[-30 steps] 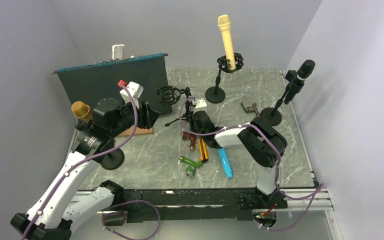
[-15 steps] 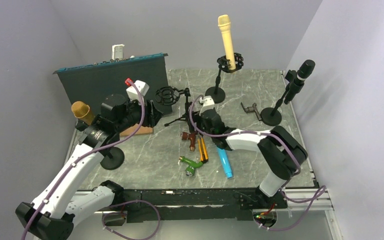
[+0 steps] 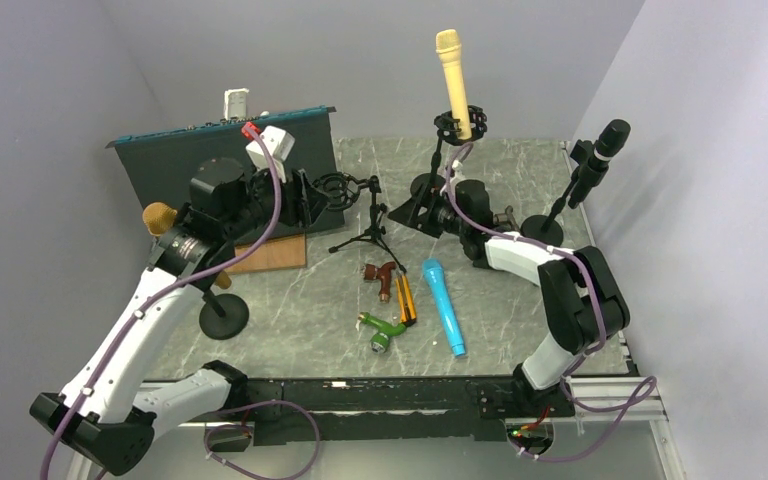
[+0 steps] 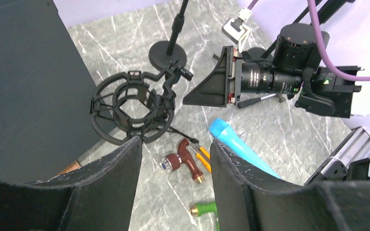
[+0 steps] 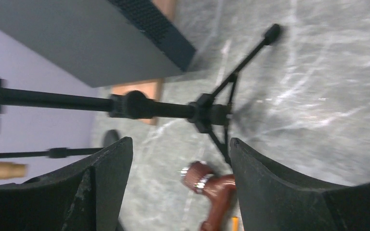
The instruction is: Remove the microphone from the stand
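Microphone (image 3: 443, 307), blue, lies flat on the counter (image 3: 290, 300) just in front of the tripod stand (image 3: 372, 225), clear of it; removal looks complete. Right of the stand, the right pincer (image 5: 178, 149) hangs spread, empty. The left pincer (image 4: 176, 144), beside the stand's empty cradle (image 3: 333, 190), is spread too.

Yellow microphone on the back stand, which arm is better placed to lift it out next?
Right, probably. The right gripper, open, sits by the stand holding the yellow microphone; the left gripper, also open, is farther off by the empty shock mount.
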